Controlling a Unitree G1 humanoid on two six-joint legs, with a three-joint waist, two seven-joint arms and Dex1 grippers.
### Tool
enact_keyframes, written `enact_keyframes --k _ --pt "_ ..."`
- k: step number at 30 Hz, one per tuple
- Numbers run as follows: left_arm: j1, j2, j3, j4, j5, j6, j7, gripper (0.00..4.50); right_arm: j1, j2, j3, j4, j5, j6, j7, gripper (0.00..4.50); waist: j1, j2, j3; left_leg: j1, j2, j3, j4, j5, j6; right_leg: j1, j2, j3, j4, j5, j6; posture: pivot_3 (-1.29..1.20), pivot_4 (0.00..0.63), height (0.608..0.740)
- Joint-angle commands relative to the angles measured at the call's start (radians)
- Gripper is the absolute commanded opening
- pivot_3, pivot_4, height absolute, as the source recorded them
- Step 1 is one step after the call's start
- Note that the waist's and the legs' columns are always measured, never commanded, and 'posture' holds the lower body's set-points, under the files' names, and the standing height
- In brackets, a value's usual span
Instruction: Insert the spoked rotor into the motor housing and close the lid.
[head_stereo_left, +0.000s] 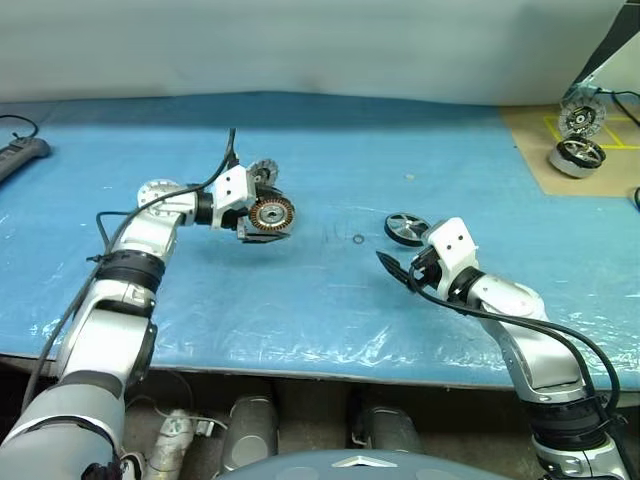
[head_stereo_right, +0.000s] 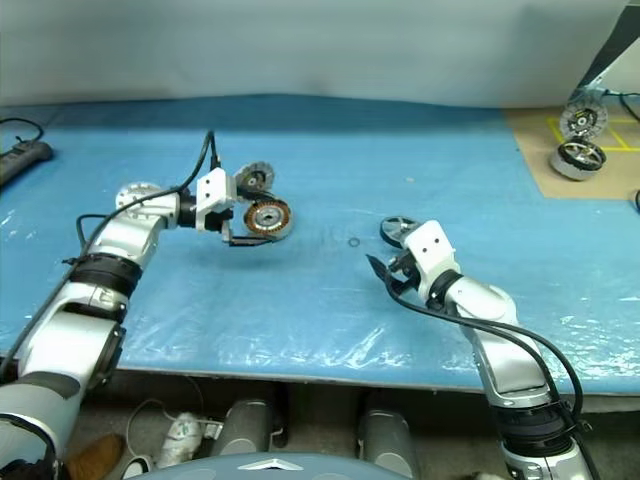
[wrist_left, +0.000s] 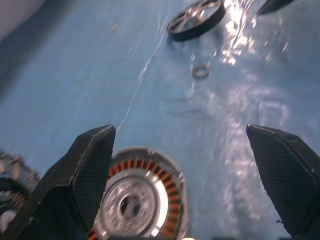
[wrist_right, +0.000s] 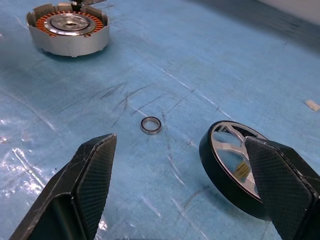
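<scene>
On the blue plastic-sheeted table (head_stereo_left: 330, 300), the left gripper (head_stereo_left: 262, 228) hung with jaws wide beside the round, copper-wound motor housing (head_stereo_left: 271, 213) left of centre, a small metal ring (head_stereo_left: 358, 239) mid-table, and the dark-rimmed spoked rotor (head_stereo_left: 405, 228) lay before the right gripper (head_stereo_left: 398, 268), jaws spread and empty.

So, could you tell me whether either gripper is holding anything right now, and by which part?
Nothing is held: the left gripper and the right gripper are both open.

One motor housing (head_stereo_left: 271, 213) with copper windings, one spoked rotor (head_stereo_left: 405, 228), one finned lid (head_stereo_left: 263, 172), one small loose ring (head_stereo_left: 358, 239), two like motor parts on the brown board (head_stereo_left: 577, 156), one power strip (head_stereo_left: 20, 155), two grippers, left (head_stereo_left: 262, 233) and right (head_stereo_left: 398, 264), were there.
</scene>
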Motion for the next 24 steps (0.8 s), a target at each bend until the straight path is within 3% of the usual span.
enact_keyframes --k 1,11,24 --pt "-0.086 0.017 -0.009 0.101 0.049 -0.066 -0.024 4.48 -0.011 0.003 0.005 -0.009 -0.017 -0.029 -0.016 4.35 0.002 0.0 0.0 0.0 0.0 0.0 0.0 0.001 -0.001 0.0 0.0 0.0 0.0 0.0 0.0 0.0 0.15 0.74" --pt "-0.208 -0.034 -0.054 0.334 0.185 -0.116 -0.008 4.48 0.029 0.025 0.016 -0.021 -0.048 -0.044 -0.069 4.35 0.011 -0.001 0.0 0.0 0.0 0.0 -0.001 0.002 -0.002 0.0 0.0 0.0 -0.001 0.0 0.0 0.0 0.15 0.74" --pt "-0.196 -0.101 -0.079 0.383 0.283 -0.132 0.065 4.48 0.055 0.023 0.025 -0.014 -0.074 -0.054 -0.091 4.35 0.024 -0.001 0.001 0.0 0.0 0.0 0.0 0.003 0.0 0.0 0.0 0.0 0.0 0.0 0.0 0.0 0.15 0.74"
